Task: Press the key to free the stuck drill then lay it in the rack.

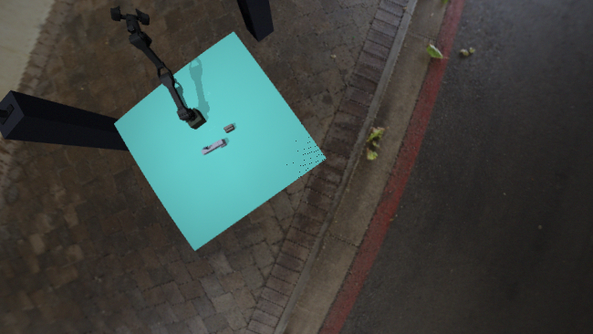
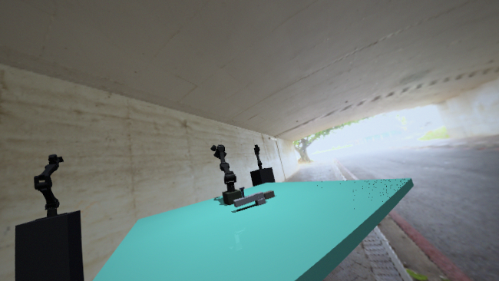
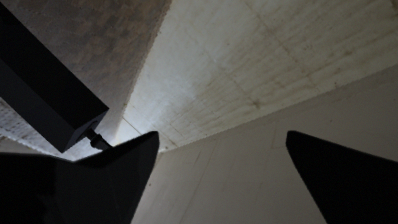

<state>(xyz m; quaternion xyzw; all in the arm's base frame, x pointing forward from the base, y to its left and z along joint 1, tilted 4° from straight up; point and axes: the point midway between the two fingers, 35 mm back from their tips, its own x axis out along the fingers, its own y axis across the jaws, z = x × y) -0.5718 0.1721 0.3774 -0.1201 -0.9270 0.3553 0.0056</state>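
Observation:
A long pale grey-pink piece with a thicker block at one end point(image 1: 213, 147) point(image 2: 246, 200) is on the turquoise table in front of the arm's base. A small brown-grey block point(image 1: 229, 128) point(image 2: 270, 194) is close by, apart from it in the top view. They are too small to tell which is the drill, the key or the rack. My gripper point(image 1: 130, 14) point(image 3: 222, 138) is open and empty, raised high and turned away from these pieces, beyond the table's edge in the top view. The wrist view shows none of them.
The arm's dark base point(image 1: 196, 120) point(image 2: 231, 197) stands on the turquoise table point(image 1: 196, 205) point(image 2: 192, 246), close to the pieces. A small dark upright shape point(image 2: 242, 190) shows beside the base. Dark pillars point(image 1: 64, 120) point(image 2: 47, 247) point(image 3: 50, 80) stand around the table, some bearing other arms.

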